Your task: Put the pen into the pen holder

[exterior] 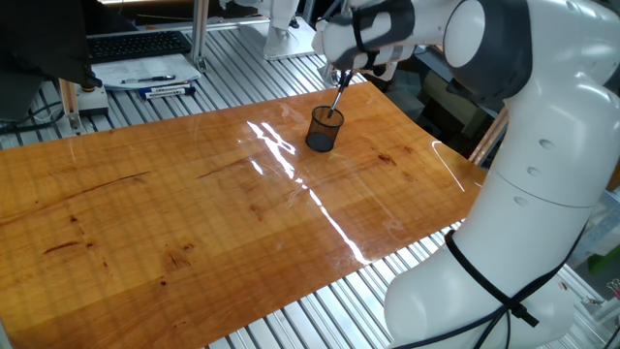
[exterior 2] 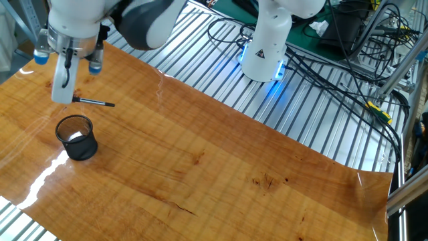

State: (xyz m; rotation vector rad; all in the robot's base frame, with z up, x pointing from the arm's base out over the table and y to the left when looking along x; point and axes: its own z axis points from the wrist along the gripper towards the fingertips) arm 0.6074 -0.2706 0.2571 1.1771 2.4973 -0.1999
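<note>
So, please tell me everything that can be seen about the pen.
The pen is thin, short and silver with black ends. In the other fixed view it lies almost level in the air, one end between the jaws of the gripper and the rest sticking out sideways. It hangs above the wooden table, slightly beyond the black mesh pen holder, and touches neither. In one fixed view it shows as a slanted line above the holder.

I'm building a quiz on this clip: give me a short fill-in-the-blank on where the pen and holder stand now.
1. The gripper is shut on the ____.
2. The pen is held roughly ____, not upright.
3. The pen holder stands on the ____ tabletop.
4. The pen is not yet ____ the holder.

Missing words: pen; horizontal; wooden; inside
</note>
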